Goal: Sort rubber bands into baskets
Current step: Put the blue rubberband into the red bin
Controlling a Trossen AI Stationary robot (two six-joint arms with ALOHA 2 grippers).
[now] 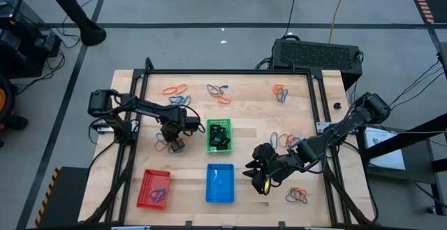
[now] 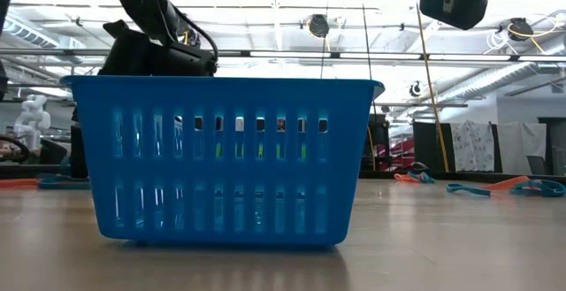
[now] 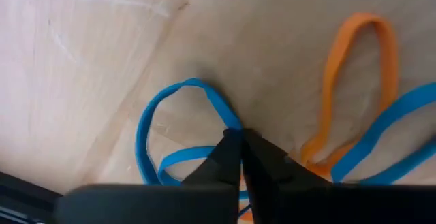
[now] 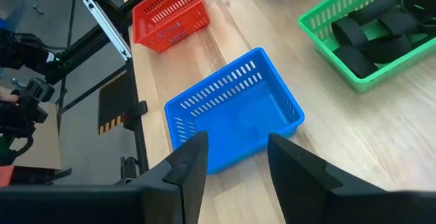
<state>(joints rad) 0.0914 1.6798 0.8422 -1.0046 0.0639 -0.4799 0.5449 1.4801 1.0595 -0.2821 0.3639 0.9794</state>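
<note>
- Left of the green plastic mesh basket (image 1: 218,135), the left claw (image 1: 175,145) is down on the wooden surface (image 1: 244,115), its fingers pinched together on a thin blue rubber band (image 3: 178,125) that lies in a tangle with an orange rubber band (image 3: 360,81)
- Right of the blue plastic mesh basket (image 1: 220,183), the right claw (image 4: 235,159) hovers with its fingers spread apart and nothing between them; that basket looks empty
- At the near left, the red plastic mesh basket (image 1: 154,188) holds blue bands; black bands fill the green one
- More loose bands (image 1: 218,92) lie scattered along the far side and at the near right
</note>
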